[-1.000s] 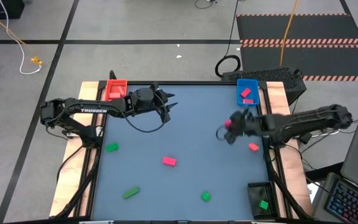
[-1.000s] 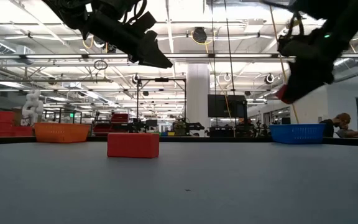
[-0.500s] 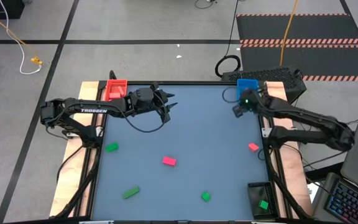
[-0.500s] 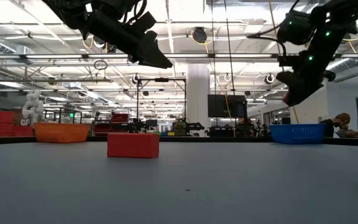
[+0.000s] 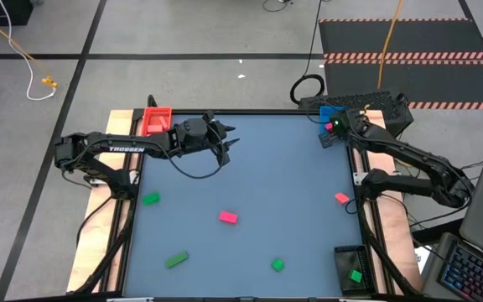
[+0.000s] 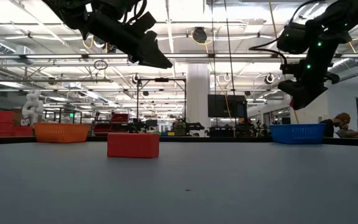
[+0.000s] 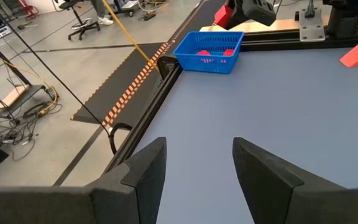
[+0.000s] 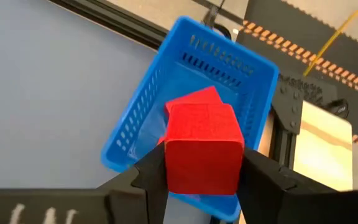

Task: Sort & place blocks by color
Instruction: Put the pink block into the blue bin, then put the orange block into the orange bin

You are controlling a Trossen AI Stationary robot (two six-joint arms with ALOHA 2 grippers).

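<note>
My right tool [image 8: 202, 177] is squeezing a red block [image 8: 202, 146] between its two dark fingers. It hangs in the air right over the blue tray [image 8: 166, 124], which sits at the far right corner of the surface [image 5: 250, 184]. More red shows inside the tray under my block, but I cannot tell how many blocks are there.

My left tool [image 5: 227, 140] waits up in the air near the far left side, close to the red tray [image 5: 155, 120]. Its fingers [image 7: 145, 171] are spread apart and hold nothing.

Other blocks lie on the surface. A pink block [image 5: 228, 217] is near the middle. A salmon block [image 5: 341, 198] is by the right edge. Green blocks lie on the left [image 5: 150, 199], near the front left [image 5: 175, 260], and near the front middle [image 5: 277, 264]. One more green block [image 5: 355, 275] sits in the dark tray [image 5: 342, 254] at the front right corner.
</note>
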